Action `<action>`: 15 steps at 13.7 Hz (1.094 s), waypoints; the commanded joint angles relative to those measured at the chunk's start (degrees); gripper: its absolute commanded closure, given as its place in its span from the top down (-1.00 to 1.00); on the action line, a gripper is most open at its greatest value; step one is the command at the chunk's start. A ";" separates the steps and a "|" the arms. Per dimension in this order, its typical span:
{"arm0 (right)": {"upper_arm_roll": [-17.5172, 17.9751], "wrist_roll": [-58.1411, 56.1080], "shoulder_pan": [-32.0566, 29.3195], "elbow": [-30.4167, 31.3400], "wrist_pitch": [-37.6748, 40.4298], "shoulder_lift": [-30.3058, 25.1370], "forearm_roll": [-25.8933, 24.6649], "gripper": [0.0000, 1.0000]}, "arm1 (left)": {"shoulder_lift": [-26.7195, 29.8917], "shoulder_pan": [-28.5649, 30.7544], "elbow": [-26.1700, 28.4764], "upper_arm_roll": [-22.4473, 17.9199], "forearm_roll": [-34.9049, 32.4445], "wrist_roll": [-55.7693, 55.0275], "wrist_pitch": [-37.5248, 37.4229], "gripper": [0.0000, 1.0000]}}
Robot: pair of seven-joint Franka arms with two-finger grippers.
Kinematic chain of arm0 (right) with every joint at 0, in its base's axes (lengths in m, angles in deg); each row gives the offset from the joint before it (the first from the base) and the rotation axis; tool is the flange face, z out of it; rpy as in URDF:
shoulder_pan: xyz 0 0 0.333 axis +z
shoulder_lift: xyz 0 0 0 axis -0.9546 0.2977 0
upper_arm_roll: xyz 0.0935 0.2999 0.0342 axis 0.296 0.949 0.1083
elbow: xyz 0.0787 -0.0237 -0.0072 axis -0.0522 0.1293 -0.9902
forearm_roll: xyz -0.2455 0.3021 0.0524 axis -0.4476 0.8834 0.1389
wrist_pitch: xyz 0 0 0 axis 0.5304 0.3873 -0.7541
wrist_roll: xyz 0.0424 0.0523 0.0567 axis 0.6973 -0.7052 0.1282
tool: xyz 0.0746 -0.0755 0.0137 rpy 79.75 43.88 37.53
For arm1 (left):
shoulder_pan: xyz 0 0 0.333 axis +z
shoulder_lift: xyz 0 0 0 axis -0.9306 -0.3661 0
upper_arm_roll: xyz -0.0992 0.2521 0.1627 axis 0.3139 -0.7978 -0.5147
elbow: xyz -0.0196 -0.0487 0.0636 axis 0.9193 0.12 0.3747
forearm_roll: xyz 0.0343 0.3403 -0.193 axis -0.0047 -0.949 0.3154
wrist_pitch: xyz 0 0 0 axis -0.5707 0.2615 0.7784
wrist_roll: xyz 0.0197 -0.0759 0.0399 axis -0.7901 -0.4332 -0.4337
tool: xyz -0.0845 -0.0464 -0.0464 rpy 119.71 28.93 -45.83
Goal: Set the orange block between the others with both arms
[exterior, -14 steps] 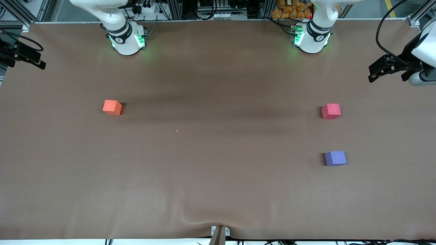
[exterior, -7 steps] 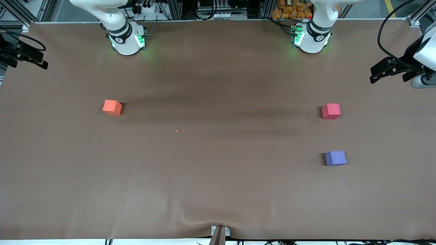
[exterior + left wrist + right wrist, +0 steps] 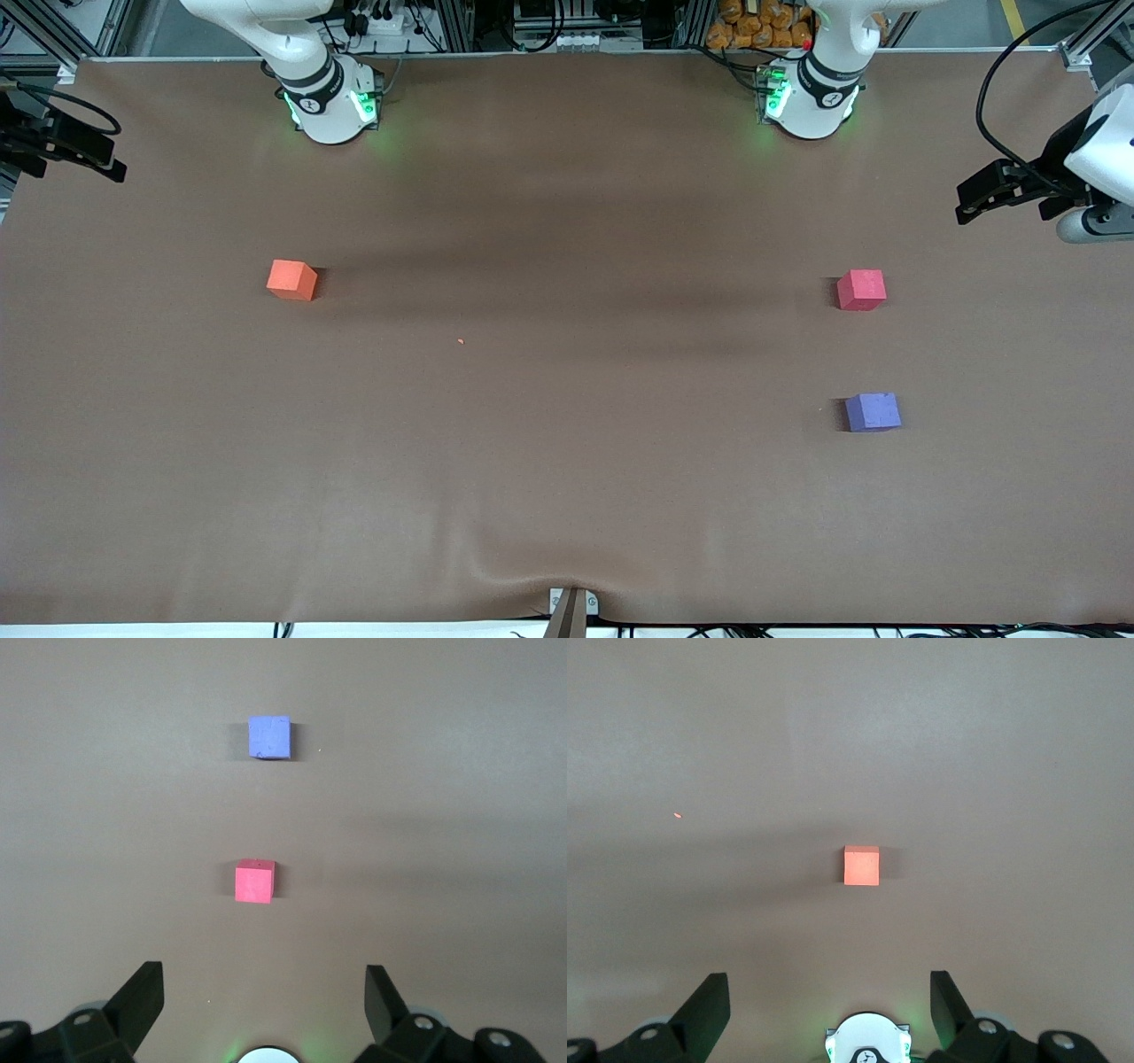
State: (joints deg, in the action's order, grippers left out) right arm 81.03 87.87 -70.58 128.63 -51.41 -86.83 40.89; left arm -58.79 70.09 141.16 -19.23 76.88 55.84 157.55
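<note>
The orange block (image 3: 291,280) (image 3: 861,866) rests on the brown table toward the right arm's end. Toward the left arm's end sit the others: a red-pink cube (image 3: 861,290) (image 3: 254,881) and a purple-blue cube (image 3: 873,412) (image 3: 269,737), which is nearer to the front camera, with a gap between them. My left gripper (image 3: 970,199) (image 3: 264,992) hangs open and holds nothing, up over the table's edge at its own end. At the other end my right gripper (image 3: 106,164) (image 3: 830,992) is also open with nothing in it.
A tiny orange crumb (image 3: 461,341) (image 3: 677,815) lies on the cloth near mid-table. The arms' green-lit bases (image 3: 332,102) (image 3: 811,97) stand along the table's back edge. A metal bracket (image 3: 571,607) sits at the front edge under a wrinkle in the cloth.
Both grippers have shifted only slightly at the table's ends. The three cubes have not moved.
</note>
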 commanded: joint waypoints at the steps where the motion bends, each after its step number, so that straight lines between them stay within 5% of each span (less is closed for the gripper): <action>1: -0.05 -0.03 0.10 -0.48 0.09 1.63 -0.11 1.00 | 0.21 0.28 -0.19 0.26 -0.44 0.02 -0.38 1.00; 15: -0.05 0.50 0.10 -0.56 -0.43 3.49 0.33 1.00 | 0.03 0.19 0.69 0.26 -0.53 -0.06 0.15 1.00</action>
State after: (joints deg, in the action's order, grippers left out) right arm 80.70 87.94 -70.67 128.71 -51.63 -83.94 40.90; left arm -58.85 70.09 141.89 -19.24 76.88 55.84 157.57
